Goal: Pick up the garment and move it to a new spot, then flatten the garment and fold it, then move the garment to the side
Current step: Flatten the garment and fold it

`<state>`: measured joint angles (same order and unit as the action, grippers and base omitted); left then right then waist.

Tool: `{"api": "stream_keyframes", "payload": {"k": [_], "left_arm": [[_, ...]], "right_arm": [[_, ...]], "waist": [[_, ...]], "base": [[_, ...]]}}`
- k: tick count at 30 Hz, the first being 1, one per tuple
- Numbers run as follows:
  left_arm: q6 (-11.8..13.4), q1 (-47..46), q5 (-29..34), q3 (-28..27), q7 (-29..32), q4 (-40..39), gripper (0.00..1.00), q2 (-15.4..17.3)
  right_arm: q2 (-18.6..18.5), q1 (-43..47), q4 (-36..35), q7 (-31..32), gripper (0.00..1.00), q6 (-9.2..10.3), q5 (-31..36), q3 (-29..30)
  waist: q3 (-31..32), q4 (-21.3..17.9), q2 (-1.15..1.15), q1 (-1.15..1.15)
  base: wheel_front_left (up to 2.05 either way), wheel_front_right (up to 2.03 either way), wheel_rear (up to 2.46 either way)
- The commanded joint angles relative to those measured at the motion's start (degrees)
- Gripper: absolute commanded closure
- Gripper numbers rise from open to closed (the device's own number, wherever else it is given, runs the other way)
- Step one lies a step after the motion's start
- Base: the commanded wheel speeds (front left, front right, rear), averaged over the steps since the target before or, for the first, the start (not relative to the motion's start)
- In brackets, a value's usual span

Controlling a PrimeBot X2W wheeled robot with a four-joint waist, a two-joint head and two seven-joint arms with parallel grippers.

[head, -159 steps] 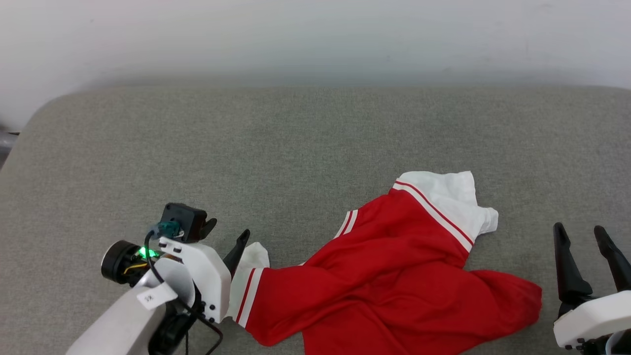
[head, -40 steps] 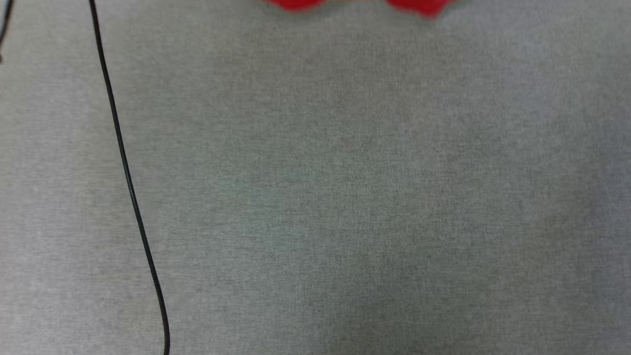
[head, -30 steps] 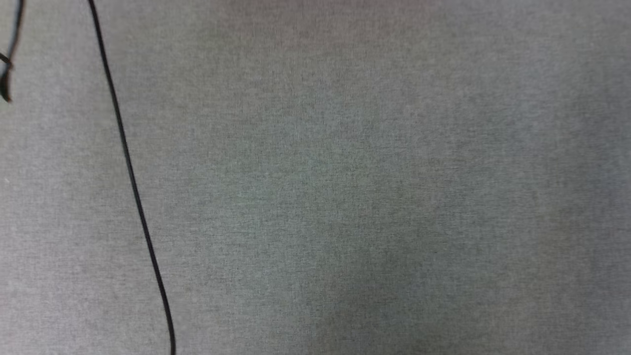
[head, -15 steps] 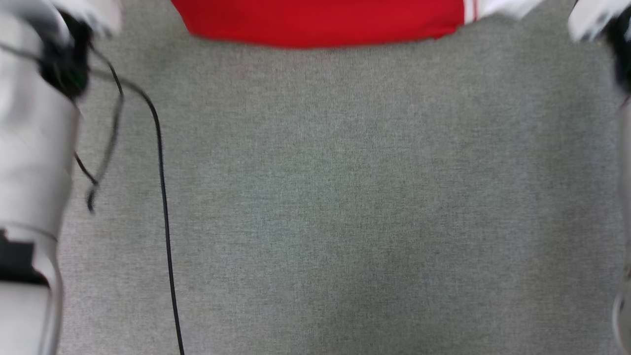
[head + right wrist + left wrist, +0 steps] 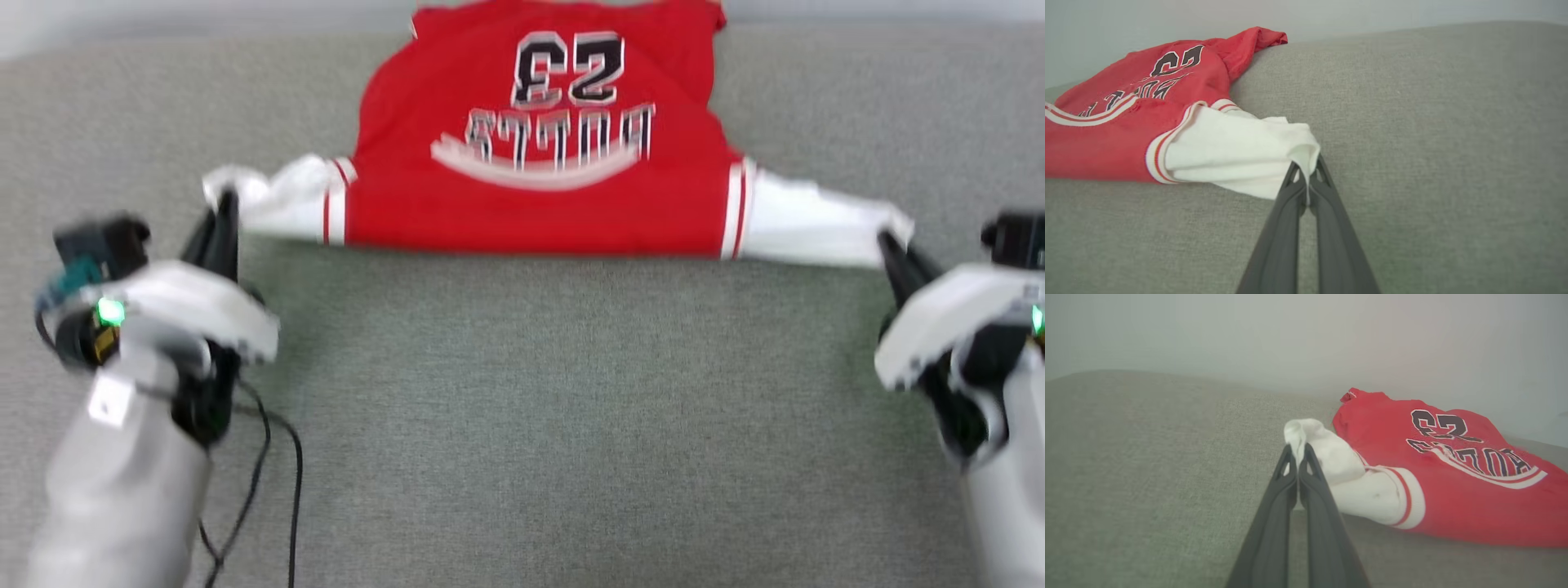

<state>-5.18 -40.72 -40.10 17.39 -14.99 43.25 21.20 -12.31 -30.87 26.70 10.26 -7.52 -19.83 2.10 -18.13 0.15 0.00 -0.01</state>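
The left gripper (image 5: 1298,448) is clenched on the tip of one white sleeve of the garment (image 5: 539,204). The right gripper (image 5: 1306,169) is clenched on the tip of the opposite white sleeve. The garment spans between both grippers, lettered side up. Its red body lies ahead of the fingertips on the grey fabric surface (image 5: 571,408). A black cable (image 5: 295,490) hangs beside the left forearm.

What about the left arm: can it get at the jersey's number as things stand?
Probably, but not while busy: the left tool is shut on the sleeve tip. The number lies farther out on the jersey, with nothing over it; the arm would have to let go first.
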Motion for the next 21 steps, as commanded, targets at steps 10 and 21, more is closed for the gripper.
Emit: {"api": "stream_keyframes", "payload": {"k": [10, 21], "left_arm": [[4.6, 23.2, 0.3, -2.3, 0.0, -11.8, 1.00, -1.4], [10.8, 41.0, 0.6, -0.7, 4.1, -25.2, 1.00, 0.4]], "right_arm": [[4.1, 22.8, -14.5, 4.8, 1.00, 0.06, -0.9, 6.3], [8.9, 42.7, -28.2, 10.1, 1.00, 0.06, 2.2, 11.9]], "waist": [[9.5, 0.9, 0.00, 0.01], [14.2, 1.8, 0.00, 0.01]], "base": [[0.00, 0.00, 0.00], [0.00, 0.00, 0.00]]}}
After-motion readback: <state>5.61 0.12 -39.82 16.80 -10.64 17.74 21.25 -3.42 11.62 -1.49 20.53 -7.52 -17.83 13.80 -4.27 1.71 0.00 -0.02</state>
